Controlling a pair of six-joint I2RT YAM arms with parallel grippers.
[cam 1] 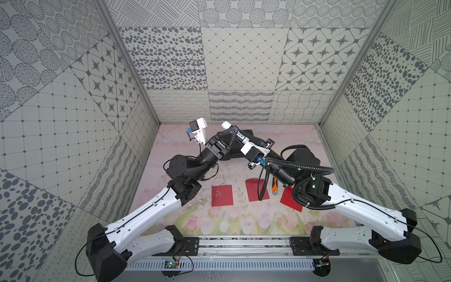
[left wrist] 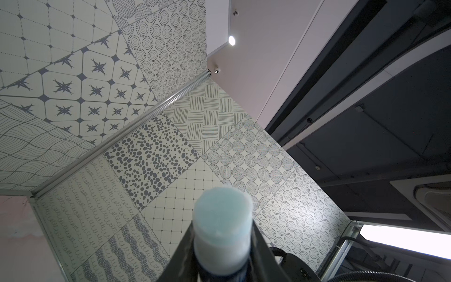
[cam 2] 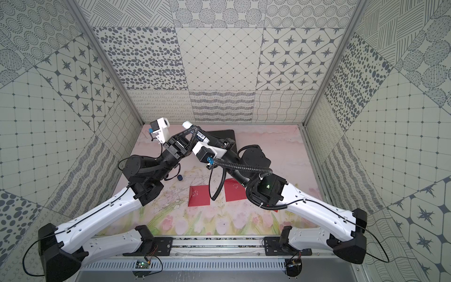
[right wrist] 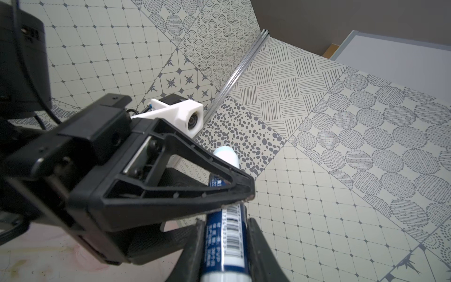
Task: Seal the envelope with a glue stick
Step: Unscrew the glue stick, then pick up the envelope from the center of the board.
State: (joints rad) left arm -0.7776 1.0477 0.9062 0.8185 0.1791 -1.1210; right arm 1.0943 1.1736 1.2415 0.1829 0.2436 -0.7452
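The glue stick [cam 1: 240,134] [cam 2: 201,137] is held in the air near the back wall, its pale blue glue tip [left wrist: 223,207] bare and pointing up and back. My right gripper [cam 1: 246,140] [right wrist: 225,234] is shut on its navy barcode body [right wrist: 230,227]. My left gripper [cam 1: 234,130] [left wrist: 223,244] is opening around the stick nearer the tip, letting it go. Three red envelopes lie on the mat: the left envelope [cam 1: 222,195] [cam 2: 199,195], the middle envelope [cam 1: 256,191] [cam 2: 234,193] with its flap raised, and the right envelope [cam 1: 291,199], which is partly under my right arm.
A small dark blue cap [cam 2: 180,177] lies on the mat beside my left arm. An orange-and-black wrench [cam 1: 275,186] rests between the middle and right envelopes. A black case [cam 2: 223,136] lies at the back, under the grippers. Patterned walls [cam 1: 244,61] close three sides.
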